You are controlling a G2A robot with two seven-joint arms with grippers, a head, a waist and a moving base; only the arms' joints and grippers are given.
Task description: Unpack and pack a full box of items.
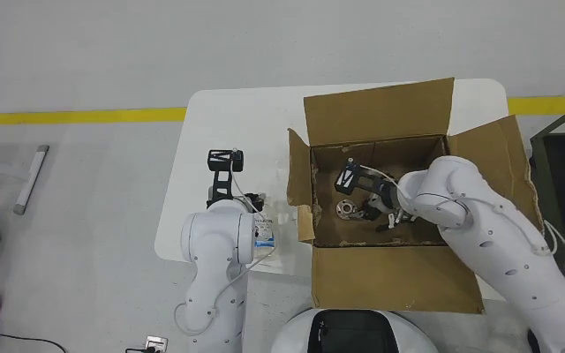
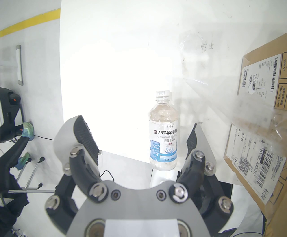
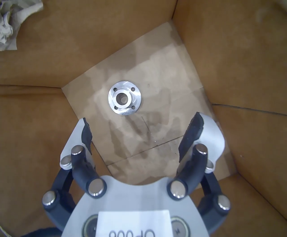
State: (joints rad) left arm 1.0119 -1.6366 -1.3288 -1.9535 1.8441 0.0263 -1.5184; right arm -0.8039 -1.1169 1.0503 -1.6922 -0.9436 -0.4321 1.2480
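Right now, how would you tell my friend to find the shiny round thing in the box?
Look in the big open cardboard box on the white table. On its flat floor, just in front of the right end effector, lies a metal disc. It is shiny, silver and round, with a big middle hole and small holes around it, unlike the crumpled paper.
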